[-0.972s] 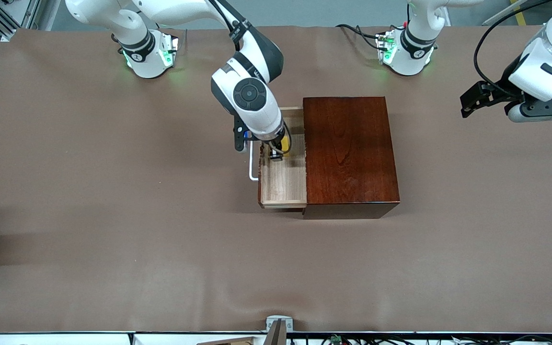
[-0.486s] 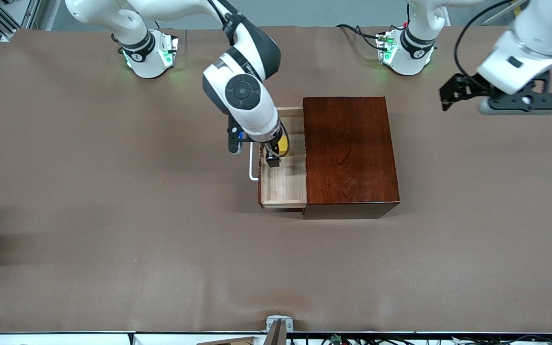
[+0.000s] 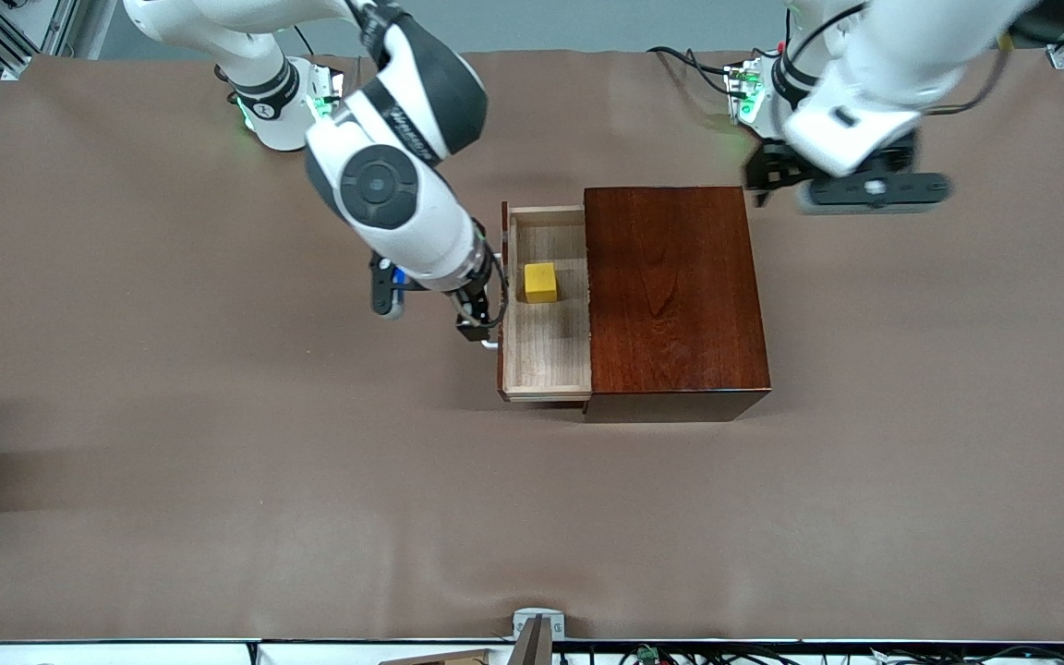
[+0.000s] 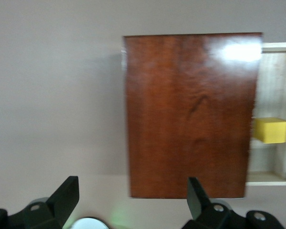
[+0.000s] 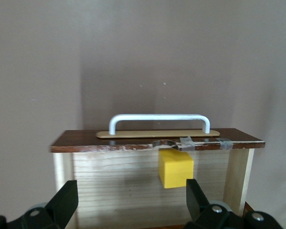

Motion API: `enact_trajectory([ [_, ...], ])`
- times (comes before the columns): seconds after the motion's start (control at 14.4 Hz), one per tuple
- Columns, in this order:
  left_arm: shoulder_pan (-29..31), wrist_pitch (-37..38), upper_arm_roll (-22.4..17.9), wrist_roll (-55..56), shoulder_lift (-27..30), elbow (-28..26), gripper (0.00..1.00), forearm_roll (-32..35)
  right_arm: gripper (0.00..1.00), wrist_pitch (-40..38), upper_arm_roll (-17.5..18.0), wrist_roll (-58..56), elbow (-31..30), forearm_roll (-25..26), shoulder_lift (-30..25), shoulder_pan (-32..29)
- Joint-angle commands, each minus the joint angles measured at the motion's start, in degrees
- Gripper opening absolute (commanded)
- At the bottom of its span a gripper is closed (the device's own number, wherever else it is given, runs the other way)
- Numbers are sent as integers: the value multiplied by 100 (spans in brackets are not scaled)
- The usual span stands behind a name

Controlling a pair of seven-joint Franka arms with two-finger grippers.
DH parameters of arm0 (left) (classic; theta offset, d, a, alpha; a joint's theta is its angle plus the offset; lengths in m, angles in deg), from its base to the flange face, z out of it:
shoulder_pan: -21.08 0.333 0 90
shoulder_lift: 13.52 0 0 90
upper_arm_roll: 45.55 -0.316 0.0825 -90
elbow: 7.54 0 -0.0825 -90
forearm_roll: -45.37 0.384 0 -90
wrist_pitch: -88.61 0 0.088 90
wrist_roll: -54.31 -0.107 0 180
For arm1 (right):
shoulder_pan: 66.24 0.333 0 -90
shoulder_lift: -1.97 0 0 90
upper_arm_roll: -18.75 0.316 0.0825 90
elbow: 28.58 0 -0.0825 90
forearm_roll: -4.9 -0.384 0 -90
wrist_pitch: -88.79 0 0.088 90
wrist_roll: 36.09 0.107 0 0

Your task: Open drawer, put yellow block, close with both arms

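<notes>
The drawer (image 3: 546,356) stands pulled out of the dark reddish-brown box (image 3: 675,296) toward the right arm's end of the table. The yellow block (image 3: 540,283) lies in the tray, free of any gripper. My right gripper (image 3: 474,319) is open and empty over the white handle (image 3: 490,344), just outside the drawer front. The right wrist view shows the handle (image 5: 159,117), the block (image 5: 175,168) and the open gripper (image 5: 132,200). My left gripper (image 3: 761,175) hangs open and empty over the box's corner nearest the left arm's base. The left wrist view shows the box top (image 4: 190,114), the block (image 4: 271,130) and the open gripper (image 4: 132,195).
Brown table cover (image 3: 218,462) lies all round the box. The arms' green-lit bases (image 3: 287,111) (image 3: 772,102) stand along the table edge farthest from the front camera. A small metal bracket (image 3: 537,621) sits at the nearest edge.
My right gripper let go of the yellow block and drew out of the drawer to over the handle. My left arm swung in from the table's end to the box's corner.
</notes>
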Motion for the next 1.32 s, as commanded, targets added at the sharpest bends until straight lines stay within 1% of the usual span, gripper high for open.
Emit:
enact_trajectory([
  [0.0,-223,-391,359,847,-618,488,100,73,100,-125,56,-299,58,-12,-254,-359],
  [0.07,-416,-576,368,1242,-785,540,100,64,100,-134,56,-457,101,-21,-289,-474],
  [0.21,-1012,-901,351,2155,-1259,847,100,99,100,-134,56,-704,111,-21,-438,-658],
  [0.42,-1734,-1455,325,3614,-2085,1444,100,449,100,-291,56,-1072,172,-21,-527,-852],
  [0.56,-2261,-2060,202,4694,-2621,1770,100,748,100,-476,56,-1485,294,-12,-536,-992],
  [0.62,-2576,-2524,54,5274,-2876,1867,100,941,100,-572,65,-1687,391,-21,-536,-1072],
  [0.69,-2936,-2964,-235,5732,-3096,1964,100,1126,100,-652,65,-1837,453,-21,-536,-1133],
  [0.76,-3375,-3281,-638,6067,-3307,2060,100,1145,100,-722,65,-1952,523,-29,-536,-1221],
  [0.9,-4298,-3678,-1543,6700,-3711,2367,100,1128,100,-880,74,-2276,637,-38,-536,-1414],
  [0.97,-4659,-4002,-1922,7191,-3957,2482,100,1127,100,-977,83,-2513,673,-30,-553,-1485],
  [1.04,-4941,-4345,-2213,7622,-4168,2492,100,1136,100,-1030,74,-2802,682,-29,-605,-1538],
  [1.11,-5127,-4592,-2407,7948,-4327,2501,100,1127,100,-1065,65,-3145,682,-29,-632,-1590],
  [1.25,-5277,-4691,-2567,8416,-4556,2527,100,1127,100,-1206,74,-3629,682,-29,-676,-1757],
])
